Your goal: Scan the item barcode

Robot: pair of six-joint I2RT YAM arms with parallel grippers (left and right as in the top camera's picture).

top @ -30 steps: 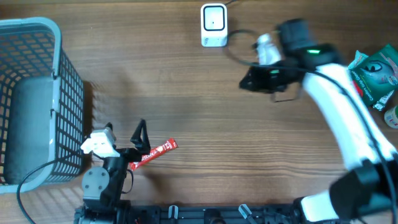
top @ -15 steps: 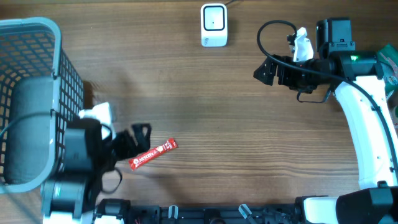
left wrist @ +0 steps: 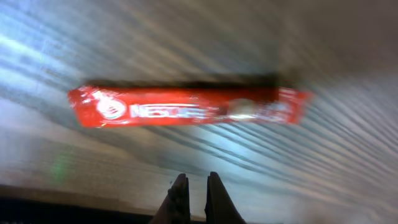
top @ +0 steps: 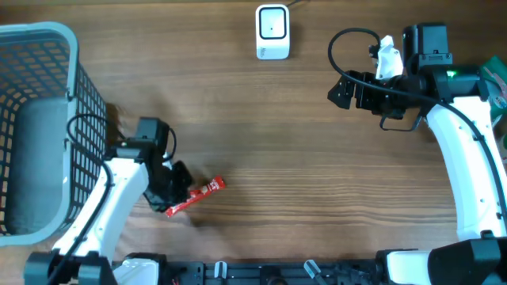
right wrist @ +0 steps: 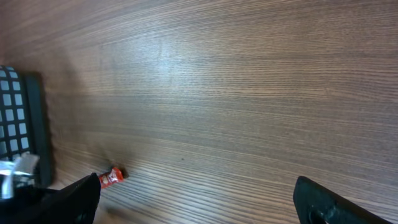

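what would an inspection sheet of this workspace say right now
surface: wooden table, bare in the middle
job's things: red coffee stick lying flat; white scanner at the far edge
clutter: grey basket on the left; green packet at the right edge
grippers: left fingers shut, empty, right by the stick; right fingers open, empty, above the table
cables: black cable loop at the right arm
surroundings: black rail along the near edge

Brown wood-grain table — pale sheen on it.
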